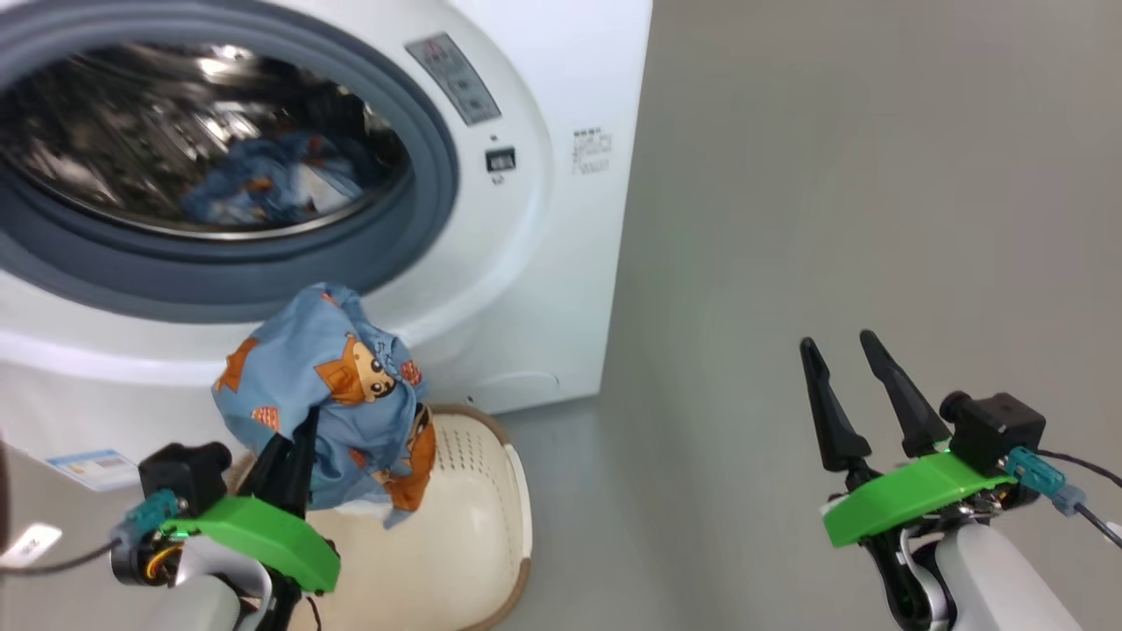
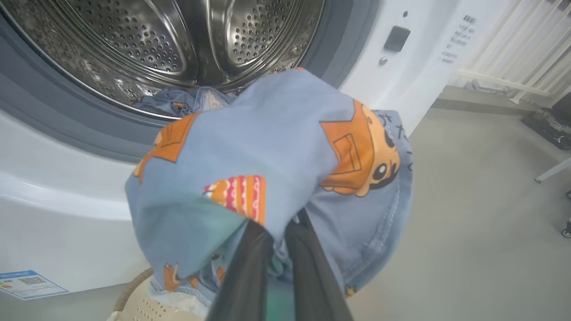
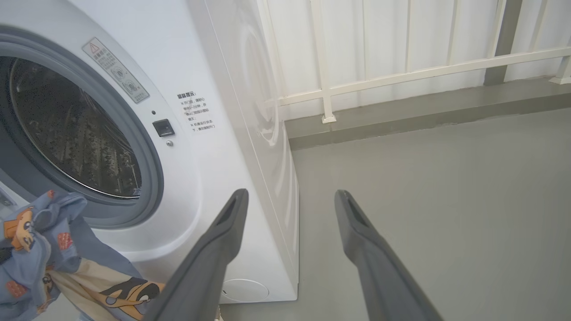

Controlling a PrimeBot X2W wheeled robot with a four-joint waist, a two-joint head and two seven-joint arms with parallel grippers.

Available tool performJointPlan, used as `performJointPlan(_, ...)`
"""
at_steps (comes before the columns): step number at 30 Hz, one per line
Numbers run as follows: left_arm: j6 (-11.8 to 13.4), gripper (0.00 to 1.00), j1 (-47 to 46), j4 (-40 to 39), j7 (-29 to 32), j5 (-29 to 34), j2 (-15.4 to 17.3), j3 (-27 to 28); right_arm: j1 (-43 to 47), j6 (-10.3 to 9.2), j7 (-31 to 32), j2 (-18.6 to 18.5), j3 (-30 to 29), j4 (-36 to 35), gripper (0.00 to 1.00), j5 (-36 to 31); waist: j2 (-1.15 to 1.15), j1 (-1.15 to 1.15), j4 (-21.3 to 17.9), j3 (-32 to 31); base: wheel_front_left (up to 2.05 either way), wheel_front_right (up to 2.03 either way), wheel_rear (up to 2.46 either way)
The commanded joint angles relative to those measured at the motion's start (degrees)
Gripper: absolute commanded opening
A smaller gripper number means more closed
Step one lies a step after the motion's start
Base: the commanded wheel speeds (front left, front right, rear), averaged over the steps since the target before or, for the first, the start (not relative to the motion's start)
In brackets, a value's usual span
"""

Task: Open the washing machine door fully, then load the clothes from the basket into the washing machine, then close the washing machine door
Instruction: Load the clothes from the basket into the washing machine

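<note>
Clothes (image 1: 263, 188) lie low in the steel drum (image 1: 105, 114) of the washing machine (image 1: 561, 263), behind the grey-blue gasket (image 1: 429, 210) that rings its uncovered mouth. One more garment (image 1: 324, 377), light blue with orange cartoon animals, is bunched in front of the machine, below the mouth and just outside the gasket. My left end effector (image 1: 298, 438) has its two dark fingers pressed together on this garment, pinching it from beneath; in the left wrist view the fingertips are buried in the cloth. The garment's lower folds, with a strip of white cloth among them, hang over the cream basket (image 1: 482, 526), which stands on the floor (image 1: 833, 175) against the machine's front. I cannot tell whether those folds touch the basket's bottom.

My right end effector (image 1: 837, 340) hovers over bare floor to the right of the machine, well apart from the garment and the basket. Its fingers are spread wide and hold nothing. In the right wrist view they point past the machine's front right corner toward a white railing (image 3: 401, 71) along the far edge of the floor.

A small blue label (image 1: 92, 467) sits on the machine's lower front, left of the basket.
</note>
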Motion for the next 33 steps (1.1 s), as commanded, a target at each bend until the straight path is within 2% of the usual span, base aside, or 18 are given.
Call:
performJointPlan(1,0.87,0.0,0.27,-3.3,-0.78,1.26,1.72,2.91,0.6,0.42,-0.46,-0.71,0.85,-1.14,1.0,0.4,0.0,0.01,2.62,-4.92,0.0,0.0,0.0)
performJointPlan(10,6.21,0.0,5.77,-16.58,-0.77,6.34,3.27,4.86,2.51,0.42,-0.46,-2.36,1.04,-1.06,1.0,1.58,0.0,0.01,3.39,-8.41,0.0,0.0,0.0)
performJointPlan(19,9.84,0.0,8.6,-22.81,0.01,7.07,4.53,5.27,2.9,0.42,-0.46,-3.37,1.09,-1.27,1.0,1.9,0.0,0.01,3.5,-9.06,0.0,0.0,0.0)
performJointPlan(25,10.76,0.0,8.81,-23.61,-0.04,7.01,4.32,5.45,2.4,0.42,-0.46,-3.9,1.28,-1.43,1.0,1.92,0.0,0.01,3.22,-8.82,0.0,0.0,0.0)
performJointPlan(33,10.42,0.0,7.52,-21.74,-0.19,6.82,3.91,5.66,2.11,0.42,-0.46,-4.18,2.17,-1.27,1.0,1.79,0.0,0.01,2.55,-8.16,0.0,0.0,0.0)
